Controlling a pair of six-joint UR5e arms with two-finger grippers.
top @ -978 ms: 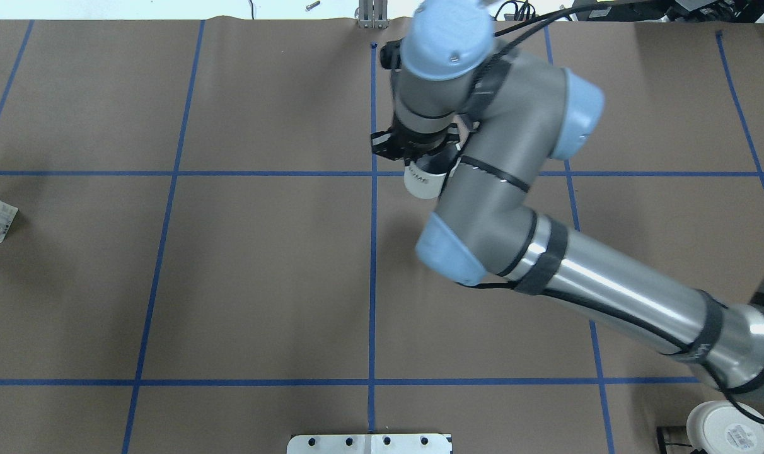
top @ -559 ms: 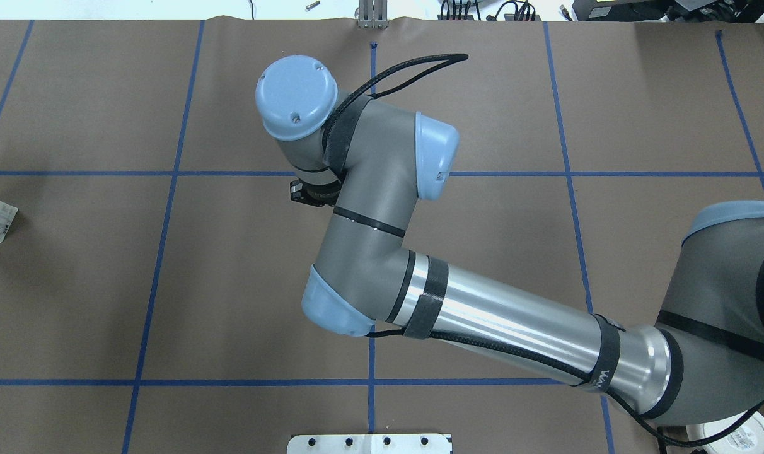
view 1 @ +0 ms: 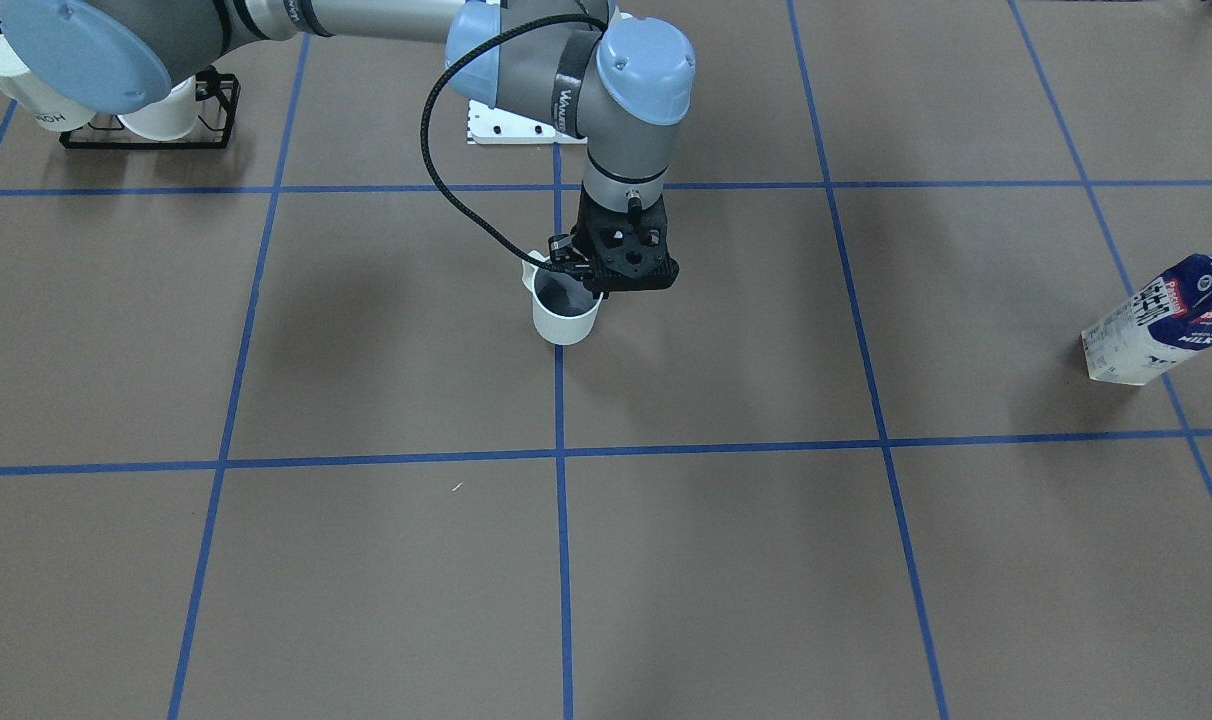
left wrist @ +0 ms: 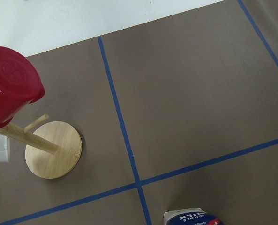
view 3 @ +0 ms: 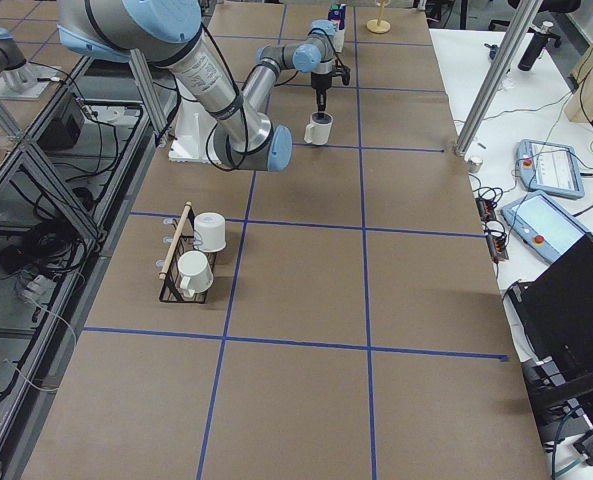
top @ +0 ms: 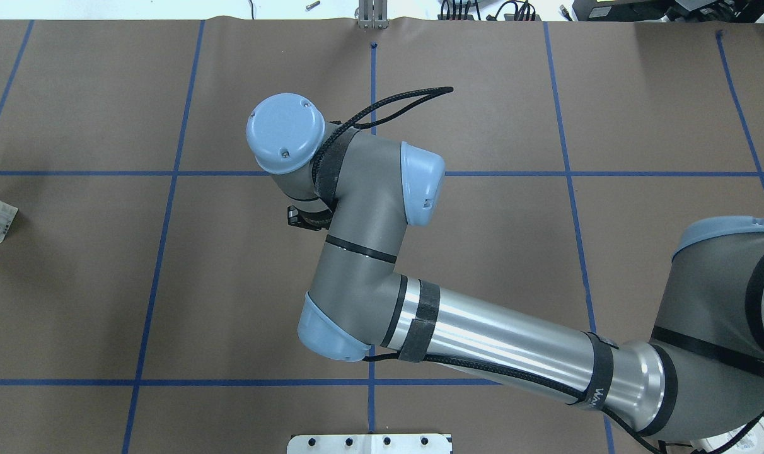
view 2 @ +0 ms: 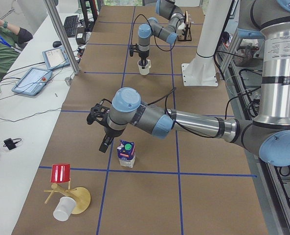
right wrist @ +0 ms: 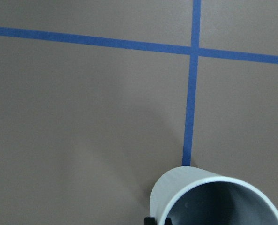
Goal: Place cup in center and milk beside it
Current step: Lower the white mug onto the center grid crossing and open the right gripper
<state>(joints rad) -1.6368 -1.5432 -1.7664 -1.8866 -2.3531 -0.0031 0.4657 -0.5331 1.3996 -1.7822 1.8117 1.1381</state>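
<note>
The cup (view 1: pixel 564 320), a plain white mug with a grey inside, is upright on the blue tape line of the center (view 1: pixel 558 400). My right gripper (view 1: pixel 594 290) is shut on its rim from above. I cannot tell whether its base touches the surface. The cup also shows in the right wrist view (right wrist: pixel 214 197) and is hidden under the arm in the overhead view. The milk (view 1: pixel 1161 325) stands far off on my left, also visible in the exterior left view (view 2: pixel 126 152). My left gripper (view 2: pixel 105 146) hangs just beside it, apart; it is open.
A black rack (view 1: pixel 146 110) with two white cups stands on my right. A red cup on a wooden stand (view 2: pixel 61 174) and a white cup (view 2: pixel 61 210) sit beyond the milk. A white base plate (top: pixel 369 443) lies at the near table edge. Operators sit at the side desk (view 2: pixel 8 44).
In the overhead view my right arm has swung left across the center line with the cup, then shifted slightly further toward the robot's side. The milk has not moved.
</note>
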